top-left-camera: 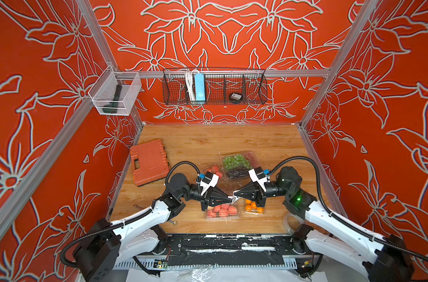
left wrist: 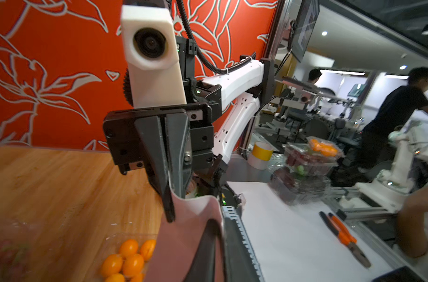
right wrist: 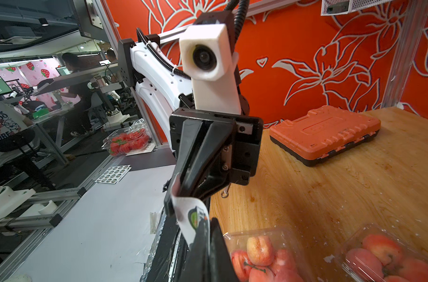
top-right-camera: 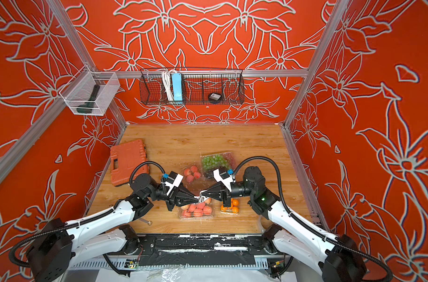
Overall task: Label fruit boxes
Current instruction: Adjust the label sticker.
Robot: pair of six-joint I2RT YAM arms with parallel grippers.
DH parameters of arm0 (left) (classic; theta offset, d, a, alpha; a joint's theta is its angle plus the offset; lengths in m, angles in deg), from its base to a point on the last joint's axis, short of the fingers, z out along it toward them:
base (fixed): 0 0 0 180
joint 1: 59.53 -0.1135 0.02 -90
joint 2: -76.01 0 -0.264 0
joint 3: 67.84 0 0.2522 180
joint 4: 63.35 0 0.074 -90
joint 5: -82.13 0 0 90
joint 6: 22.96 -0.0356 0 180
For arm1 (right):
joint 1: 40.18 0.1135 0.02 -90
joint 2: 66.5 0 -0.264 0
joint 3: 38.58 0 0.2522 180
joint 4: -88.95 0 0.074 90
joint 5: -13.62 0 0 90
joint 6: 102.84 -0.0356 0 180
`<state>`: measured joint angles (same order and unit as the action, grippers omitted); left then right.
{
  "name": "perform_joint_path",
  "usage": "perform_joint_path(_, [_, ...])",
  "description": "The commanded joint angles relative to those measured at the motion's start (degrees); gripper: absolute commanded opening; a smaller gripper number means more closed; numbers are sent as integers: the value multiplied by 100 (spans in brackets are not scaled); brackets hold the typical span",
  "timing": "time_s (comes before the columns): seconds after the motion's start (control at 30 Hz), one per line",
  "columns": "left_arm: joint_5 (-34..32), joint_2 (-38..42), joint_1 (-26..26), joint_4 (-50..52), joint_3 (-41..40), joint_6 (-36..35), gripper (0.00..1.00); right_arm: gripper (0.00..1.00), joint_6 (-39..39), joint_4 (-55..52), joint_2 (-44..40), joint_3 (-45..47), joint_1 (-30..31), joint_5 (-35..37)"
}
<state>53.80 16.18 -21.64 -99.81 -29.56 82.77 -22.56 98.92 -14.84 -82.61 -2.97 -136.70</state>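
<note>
With the right hand pinched shut on the label strip and the left hand tip to tip with it, its grip impossible to tell, best to peel slowly and taut, then press flat onto the large peach box just below, near the front edge of the desk.

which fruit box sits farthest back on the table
The grape box, with green and dark grapes. The small peach box, large peach box and orange box all lie nearer the front.
</note>
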Motion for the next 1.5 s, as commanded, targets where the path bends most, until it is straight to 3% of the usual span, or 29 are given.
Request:
perform_joint_path(0.0, [-230, 236, 17, 234, -35, -294, 27, 0, 24, 131, -147, -48, 22, 55])
perform_joint_path(0.13, [-504, 494, 17, 415, -122, -532, 46, 0, -34, 205, -149, -28, 20, -7])
perform_joint_path(0.37, [-525, 403, 37, 207, -284, -614, 48, 0, -74, 220, -154, -29, 15, 46])
perform_joint_path(0.6, [-482, 466, 34, 101, -403, -646, 31, 0, -51, 181, -176, -18, 14, 90])
perform_joint_path(0.93, [-651, 809, -159, -215, -451, -287, 33, 0, -48, 174, -162, -23, 15, -1])
perform_joint_path(1.17, [-640, 810, -156, -177, -298, -189, 15, 0, -23, 141, -185, -2, 15, 10])
perform_joint_path(1.47, [-732, 809, -159, -97, -246, -167, 12, 0, -36, 182, -193, 15, 25, -65])
